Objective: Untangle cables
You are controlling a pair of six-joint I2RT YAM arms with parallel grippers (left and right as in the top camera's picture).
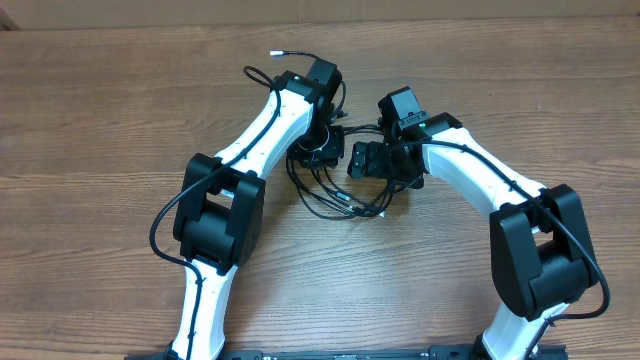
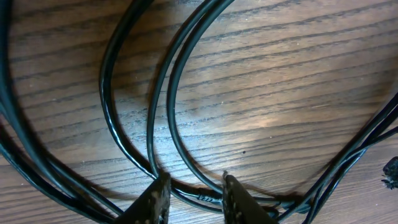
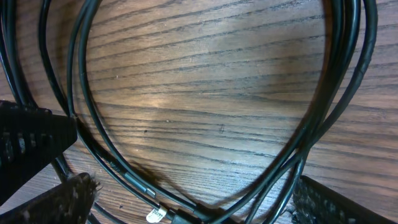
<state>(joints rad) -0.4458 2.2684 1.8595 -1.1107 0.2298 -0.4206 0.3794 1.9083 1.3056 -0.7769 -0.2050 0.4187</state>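
Because the cables (image 1: 335, 198) lie heaped in overlapping loops at the centre of the overhead view, both arms bend inward over that one spot, wrists pointing down at the wooden table (image 1: 100, 120). One strand escapes the heap and runs to the upper middle of the frame, ending in a pale plug tip (image 1: 276, 53) just above the left arm.

In its own wrist view the left gripper (image 2: 196, 200) sits at the bottom edge with its jaws partly apart. The gap is clearly wider than any single cord. Several cords cross that gap low against the wood, and neither finger presses on them, so the claw has hold of nothing. The narrow stance seems meant for singling out one cord where several curves run side by side.

The right gripper (image 3: 199, 202) is spread as wide as it goes, its fingers sitting in the lower left and lower right corners of its view. They straddle a big loop of cord, and a silver plug tip (image 3: 155, 215) lies at the bottom edge between them. It grips nothing either.

The loops cross one another in every view, so I judge the untangling far from done; closing here could easily catch two strands at once
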